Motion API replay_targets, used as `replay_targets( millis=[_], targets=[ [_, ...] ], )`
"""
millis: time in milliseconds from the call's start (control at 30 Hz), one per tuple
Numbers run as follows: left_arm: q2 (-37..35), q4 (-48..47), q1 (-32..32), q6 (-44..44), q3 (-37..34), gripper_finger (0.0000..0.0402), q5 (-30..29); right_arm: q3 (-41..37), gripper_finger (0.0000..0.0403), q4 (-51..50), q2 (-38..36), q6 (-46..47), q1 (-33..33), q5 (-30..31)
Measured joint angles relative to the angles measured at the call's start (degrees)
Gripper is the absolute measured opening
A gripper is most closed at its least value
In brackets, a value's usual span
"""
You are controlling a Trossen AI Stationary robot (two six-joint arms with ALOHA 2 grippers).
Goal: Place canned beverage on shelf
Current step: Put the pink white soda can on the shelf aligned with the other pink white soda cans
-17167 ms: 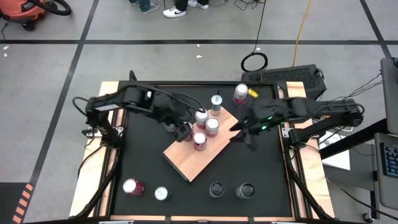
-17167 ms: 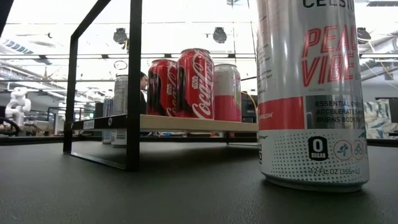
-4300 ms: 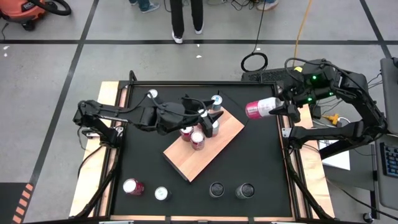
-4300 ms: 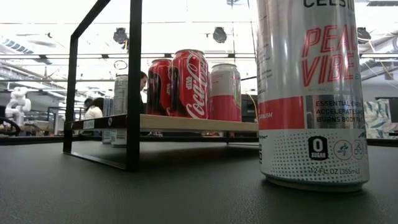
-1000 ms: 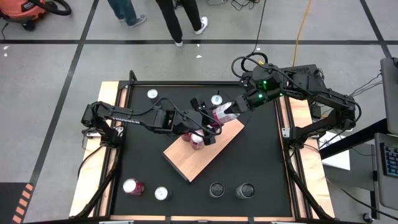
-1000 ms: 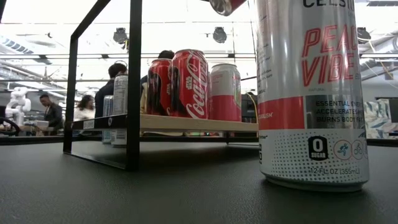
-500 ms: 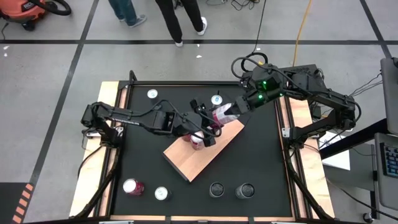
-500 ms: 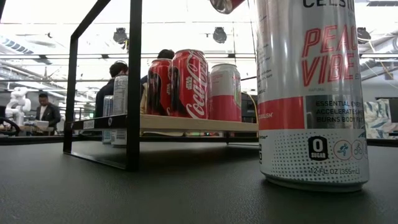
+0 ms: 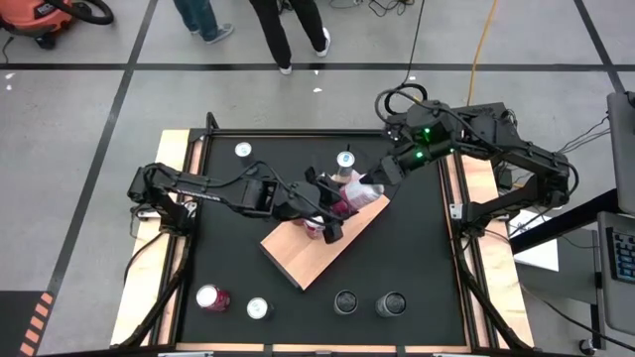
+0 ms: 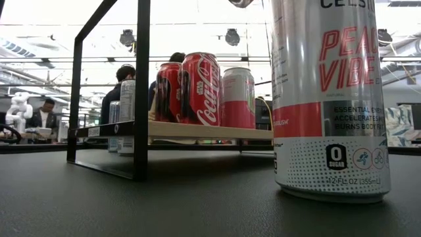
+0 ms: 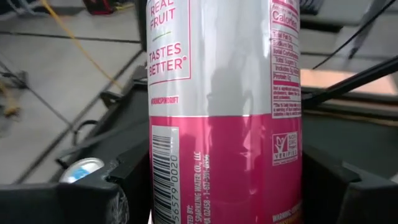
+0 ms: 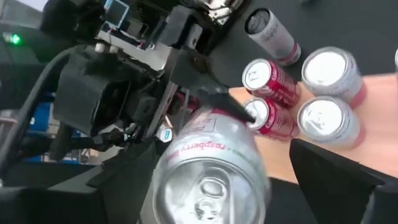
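My right tool (image 9: 380,178) has just let go. Its fingers, closed around the top end of the pink and silver can (image 9: 355,190) a second ago, now stand wide; in the right wrist view I see a clear gap between one finger (image 12: 339,180) and the can's lid, though the lid is still between them. My left tool (image 9: 335,206) has kept its grip throughout and is clamped on the can's body, with a finger (image 11: 93,196) pressed against each side in the left wrist view.

The can has shifted a little toward the desk's near edge since the handover began. It hangs in the air, leaning over rather than upright, above the far right corner of the shelf (image 9: 308,260), which lies slantwise in the middle of the desk (image 9: 417,258). It touches nothing but my left tool.

I judge the pass between arms done: the left arm alone carries the can. What remains is to draw the right tool back clear of the lid, turn the can upright and set it on bare board. The standing cans (image 12: 323,118) crowd the shelf's far end just beside the drop point, so a careless lowering could knock one over. The near half of the board looks free
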Motion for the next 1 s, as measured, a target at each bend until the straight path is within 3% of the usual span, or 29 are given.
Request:
replay_targets(
  millis=[300,467,767,1000],
  targets=[
    [-0.6,3.6,0.1,-11.1,0.0,0.0282,10.6,0.0,0.0354,5.8,-4.1,-14.2,-1.4,0.2],
    [-0.6,5.7,0.7,-22.4,0.0,0.0282,18.6,0.0,0.0353,6.8,-7.7,-24.3,-1.1,-0.6],
    [-0.6,13.3,3.1,-35.4,0.1,0.0281,32.3,0.0,0.0352,2.5,-13.6,-43.9,1.1,-3.1],
    [-0.6,19.5,3.4,-41.3,0.1,0.0281,41.1,0.0,0.0352,-1.3,-15.9,-52.5,2.6,-3.1]
  ],
)
